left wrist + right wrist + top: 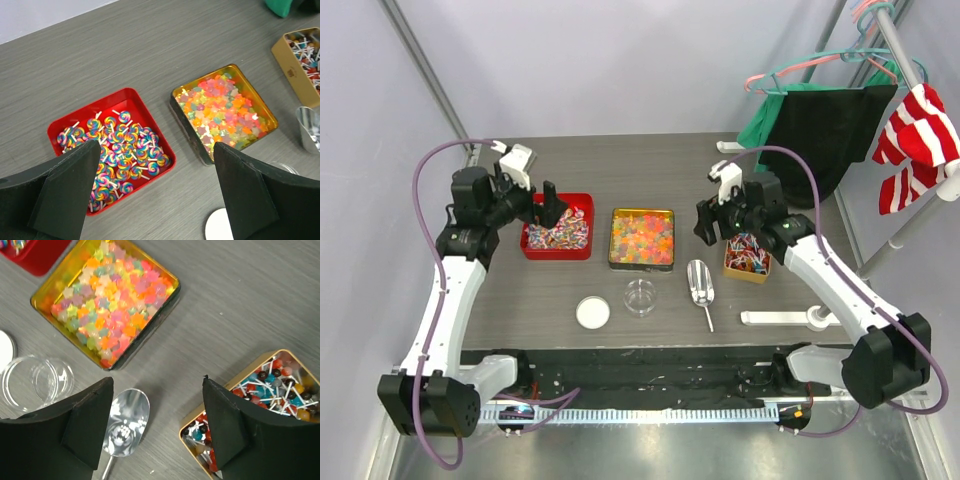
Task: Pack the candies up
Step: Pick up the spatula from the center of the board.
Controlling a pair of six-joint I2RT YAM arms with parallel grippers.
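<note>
From above, the left gripper [548,205] hangs over a red square plastic tray [557,254] at the left of the dark wood-grain table [620,170]. How far apart its fingers stand is hard to judge from here. The candies sit in three containers in a row: swirl lollipops [560,230] in the red tray, star-shaped gummy candies [642,238] in a square gold tin [612,240] at the middle, and ball lollipops on white sticks [748,252] in a smaller gold tin [747,274] on the right. The right gripper [710,228] hovers just left of the smaller tin and partly hides it. Nearer lie a white round lid [592,313], a clear round plastic container [640,296] and a shiny metal scoop [699,283]. In the left wrist view, the left gripper [156,147] is spread wide with nothing between its black fingers [65,190], the left of which covers part of the left side of the red tray [87,111]. The gold tin [202,78] shows in full, while the smaller tin [286,67], the scoop [310,127] and the lid [217,227] are cut off at the edges. In the right wrist view, the right gripper [157,380] stands apart and empty above bare table. Its right finger hides part of the smaller tin [232,385] and its left finger overlaps the scoop [125,422]. The clear container [37,382] lies left of that, and only slivers of the lid [4,350] and the red tray [40,255] show.
</note>
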